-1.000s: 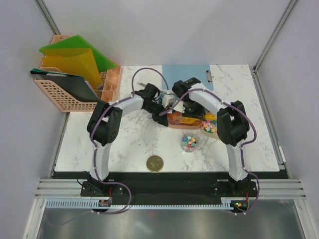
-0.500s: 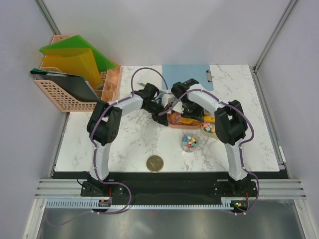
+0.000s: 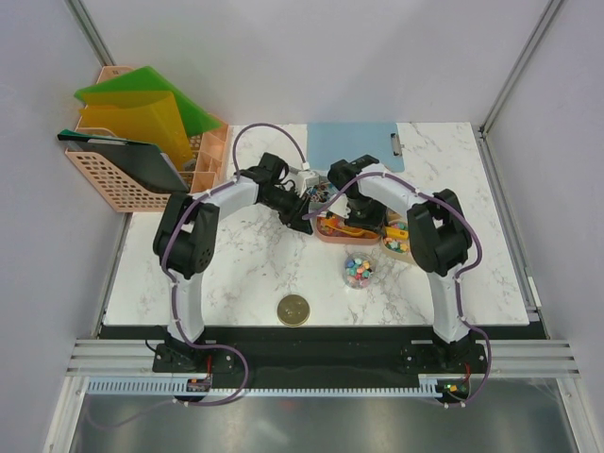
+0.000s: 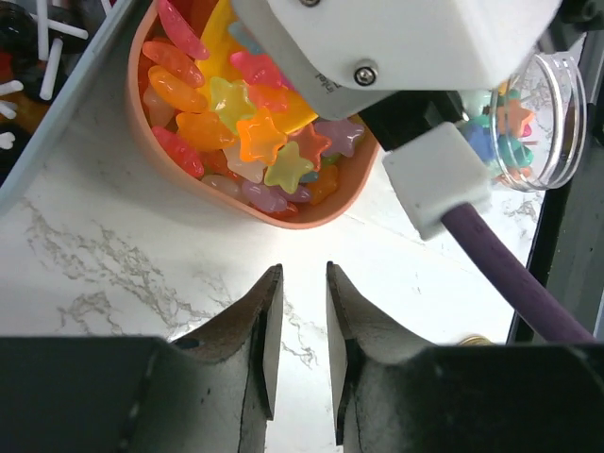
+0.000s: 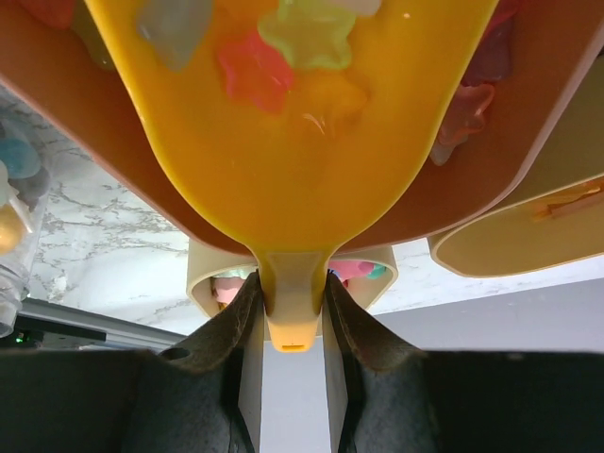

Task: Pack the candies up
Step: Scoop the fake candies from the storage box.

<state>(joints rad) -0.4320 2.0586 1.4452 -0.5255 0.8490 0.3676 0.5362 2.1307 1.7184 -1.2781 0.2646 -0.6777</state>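
Note:
Star-shaped candies (image 4: 260, 137) in orange, pink and yellow fill a peach bowl (image 4: 283, 212) at mid-table (image 3: 326, 236). My right gripper (image 5: 293, 283) is shut on the handle of an orange scoop (image 5: 283, 160), which lies over the bowl with several candies (image 5: 250, 66) in it. My left gripper (image 4: 303, 269) hovers over bare marble just short of the bowl's rim, open a little, with nothing between its fingers. In the top view it (image 3: 302, 217) sits left of the bowl. A clear jar (image 3: 359, 271) in front of the bowl holds pastel candies.
A cream tub (image 3: 396, 238) with more candies stands right of the bowl. The gold lid (image 3: 293, 309) lies near the front edge. A blue clipboard (image 3: 354, 146) lies at the back. A pink basket (image 3: 142, 179) with folders is at the back left.
My left gripper's jaws have parted and its arm has drawn back to the left of the bowl. The right arm with the scoop has shifted only slightly.

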